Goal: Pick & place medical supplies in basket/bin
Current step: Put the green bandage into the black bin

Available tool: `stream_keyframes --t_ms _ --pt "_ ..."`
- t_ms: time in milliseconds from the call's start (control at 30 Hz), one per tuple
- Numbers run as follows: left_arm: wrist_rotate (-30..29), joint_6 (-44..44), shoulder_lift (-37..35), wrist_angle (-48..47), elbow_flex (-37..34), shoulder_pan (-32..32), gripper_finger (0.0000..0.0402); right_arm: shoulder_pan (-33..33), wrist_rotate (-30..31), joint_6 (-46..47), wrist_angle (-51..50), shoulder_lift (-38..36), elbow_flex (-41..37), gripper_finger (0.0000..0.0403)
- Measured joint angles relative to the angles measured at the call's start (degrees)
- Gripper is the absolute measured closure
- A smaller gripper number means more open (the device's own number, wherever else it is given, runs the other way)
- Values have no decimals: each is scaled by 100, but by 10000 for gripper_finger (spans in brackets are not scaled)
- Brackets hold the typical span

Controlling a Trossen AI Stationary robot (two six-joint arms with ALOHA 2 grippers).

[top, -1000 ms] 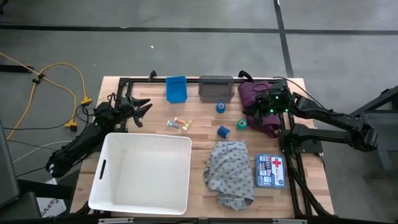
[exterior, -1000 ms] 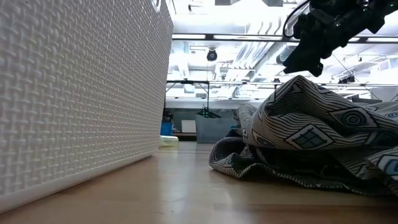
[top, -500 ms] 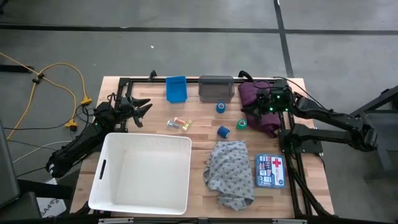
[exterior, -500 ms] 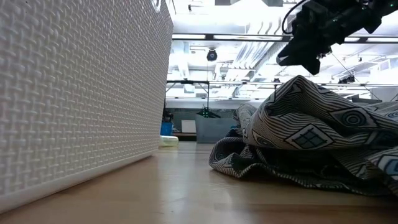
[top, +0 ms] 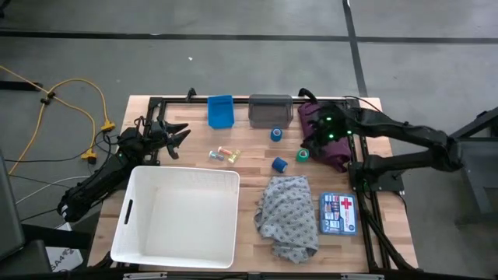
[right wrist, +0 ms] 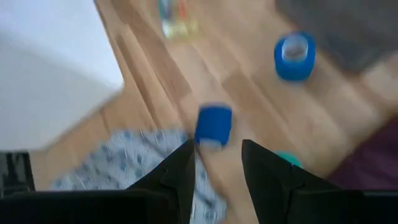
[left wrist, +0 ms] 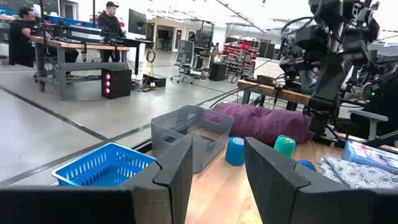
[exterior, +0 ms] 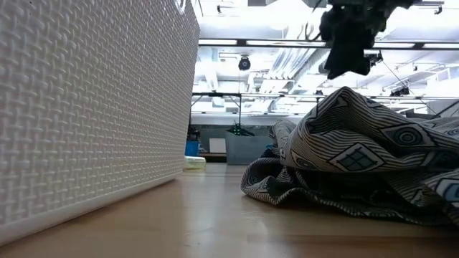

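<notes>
Two blue tape rolls [top: 276, 134] [top: 279, 164], a green roll [top: 303, 155] and small vials [top: 224, 154] lie on the wood. The grey patterned cloth [top: 288, 216] lies crumpled near the front. The maroon cloth [top: 310, 115] is heaped at the far right. The white basket [top: 183, 214] stands at the front left. My right gripper [top: 313, 141] hangs open above the maroon cloth's left edge, tipped down toward the rolls [right wrist: 213, 126]. My left gripper [top: 180, 134] waits open at the far left, level.
A small blue bin [top: 220, 110] and a grey bin [top: 270, 110] stand at the far edge. A first-aid box [top: 338, 213] lies at the front right. A black frame [top: 359, 167] runs along the right side. People sit at benches beyond the table.
My right gripper has turned almost in place above the maroon cloth's left edge near the tape rolls, tipping further downward. Nothing on the table has moved.
</notes>
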Motion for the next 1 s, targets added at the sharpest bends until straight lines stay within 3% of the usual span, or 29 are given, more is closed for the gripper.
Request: stream_keyframes --t_ms 233,533,1000 --pt "0 0 -2 0 0 -2 266 226 -51 522 -595 1173 599 283" --pt "0 0 -2 0 0 -2 266 280 -25 670 -778 2166 708 283" --pt "0 0 0 0 0 -2 266 327 561 954 -1266 2375 708 283"
